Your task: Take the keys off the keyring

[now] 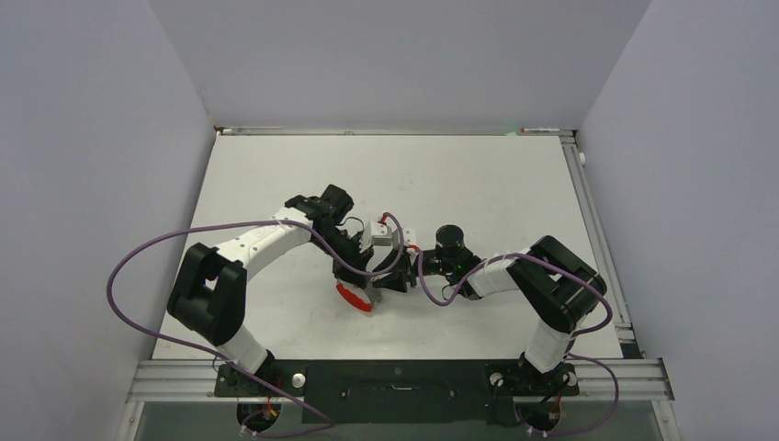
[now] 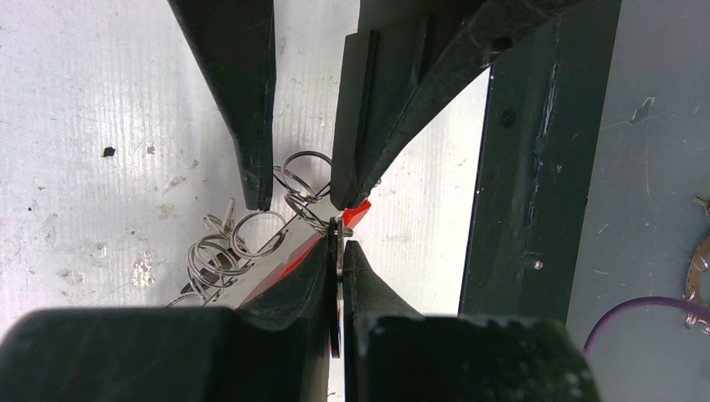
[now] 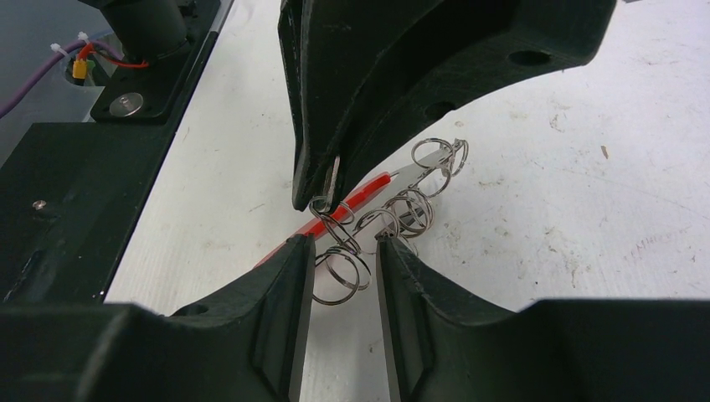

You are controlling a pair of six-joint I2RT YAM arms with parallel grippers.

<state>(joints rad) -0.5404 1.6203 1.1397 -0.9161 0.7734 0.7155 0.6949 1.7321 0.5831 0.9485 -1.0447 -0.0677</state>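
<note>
The keyring is a tangle of thin silvery wire rings (image 3: 339, 268) joined to a red band (image 3: 362, 198), held up above the white table. My left gripper (image 2: 339, 243) is shut on a thin flat metal key (image 2: 337, 251), seen edge-on, that hangs in the rings. In the right wrist view it comes from above (image 3: 316, 199) with the key's silvery blade (image 3: 332, 177) between its tips. My right gripper (image 3: 345, 243) is open, its fingers on either side of the rings, facing the left gripper. A flat silvery piece (image 3: 419, 164) lies among the far rings. The red band also shows from above (image 1: 354, 299).
Both arms meet near the middle front of the table (image 1: 459, 184). Purple cables (image 1: 138, 257) loop off each arm. The black base rail (image 1: 395, 377) runs along the near edge, and grey walls enclose the table on three sides.
</note>
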